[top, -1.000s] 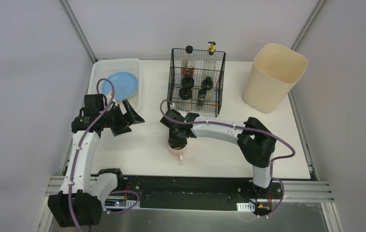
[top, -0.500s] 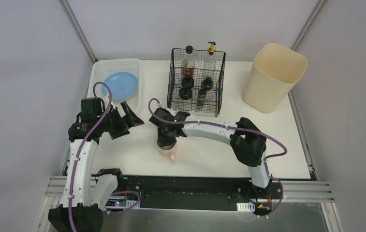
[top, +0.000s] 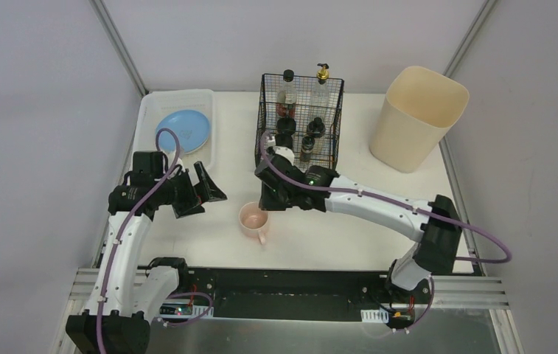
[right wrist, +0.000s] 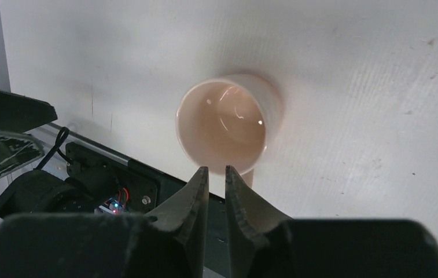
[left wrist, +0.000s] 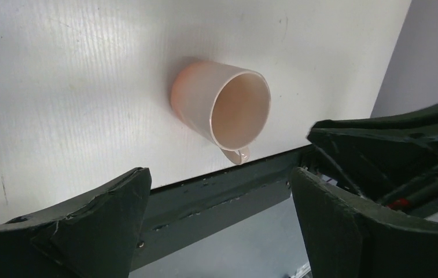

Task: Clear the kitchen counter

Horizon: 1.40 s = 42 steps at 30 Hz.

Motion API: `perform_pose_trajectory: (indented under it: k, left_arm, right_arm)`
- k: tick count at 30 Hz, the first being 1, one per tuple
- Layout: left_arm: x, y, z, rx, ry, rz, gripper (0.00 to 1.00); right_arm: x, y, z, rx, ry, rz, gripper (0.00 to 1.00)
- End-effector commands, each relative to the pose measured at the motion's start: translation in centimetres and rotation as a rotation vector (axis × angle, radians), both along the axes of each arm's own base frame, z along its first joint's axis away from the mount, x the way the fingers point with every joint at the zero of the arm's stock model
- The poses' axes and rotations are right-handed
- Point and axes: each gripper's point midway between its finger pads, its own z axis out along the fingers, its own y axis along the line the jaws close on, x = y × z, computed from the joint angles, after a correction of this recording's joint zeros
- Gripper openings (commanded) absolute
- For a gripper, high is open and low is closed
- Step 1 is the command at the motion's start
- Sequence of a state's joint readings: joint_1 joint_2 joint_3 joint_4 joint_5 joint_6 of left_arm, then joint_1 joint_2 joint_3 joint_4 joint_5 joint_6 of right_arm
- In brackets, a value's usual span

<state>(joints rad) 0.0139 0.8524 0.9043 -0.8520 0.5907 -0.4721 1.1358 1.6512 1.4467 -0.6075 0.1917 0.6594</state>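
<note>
- The tabletop (top: 349, 236) fills the middle of the overhead view. A pink cup (top: 253, 219) stands upright on it near the front edge, with its handle pointing at that edge.
- Risk, as I judge it: a low or skewed approach could push the cup towards the front edge or tip it over (the smooth round wall gives little to catch on).
- The left end effector (top: 203, 196) is spread wide and empty, aimed at the cup from the left. A finger landing on the rim would topple the cup.
- The right end effector (top: 272, 193) hangs just behind the cup, its fingers almost pressed together with only a slit between them, pinching nothing. If both arms go for the cup, they could collide.
- A second ago the right end effector sat right over the cup. It has since pulled back towards the wire basket (top: 299, 125), leaving the cup uncovered and a little further left.
- The left arm has edged nearer the cup.
</note>
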Motion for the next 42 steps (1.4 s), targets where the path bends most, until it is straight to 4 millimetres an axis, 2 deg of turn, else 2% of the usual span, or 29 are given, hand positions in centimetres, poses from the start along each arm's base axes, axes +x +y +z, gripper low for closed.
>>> perform_pose_trajectory:
  k: [1,6,11,15,21,29,37,42]
  left_arm:
    - [-0.7,-0.2,-0.3,0.074,0.036,-0.034,0.94]
    - [-0.8,-0.9,-1.5,0.143,0.082,-0.054,0.91]
    - [-0.8,-1.7,-3.2,0.255,0.124,-0.084,0.89]
    - [-0.4,-2.8,-4.2,0.305,0.148,-0.105,0.86]
    - [0.4,-4.0,-5.8,0.405,0.183,-0.133,0.83]
    - [1.1,-5.5,-8.2,0.453,0.22,-0.141,0.77]
    - [1.9,-6.6,-9.6,0.482,0.22,-0.134,0.63]
    - [1.9,-6.8,-10.2,0.51,0.222,-0.132,0.45]
  right_arm:
    - [-0.1,-3.6,1.8,-0.024,-0.076,-0.032,0.2]
    - [-0.5,-6.6,2.3,-0.038,-0.115,-0.062,0.2]
    - [-1.4,-9.3,1.3,-0.046,-0.11,-0.096,0.2]
    - [-2.0,-10.7,0.8,-0.036,-0.107,-0.117,0.21]
    - [-2.5,-11.8,0.4,-0.019,-0.105,-0.136,0.2]
    - [-2.9,-13.0,0.0,-0.012,-0.103,-0.154,0.21]
    - [-3.3,-13.7,-0.6,-0.01,-0.094,-0.167,0.21]
    - [-3.4,-14.0,-0.8,-0.01,-0.091,-0.176,0.21]
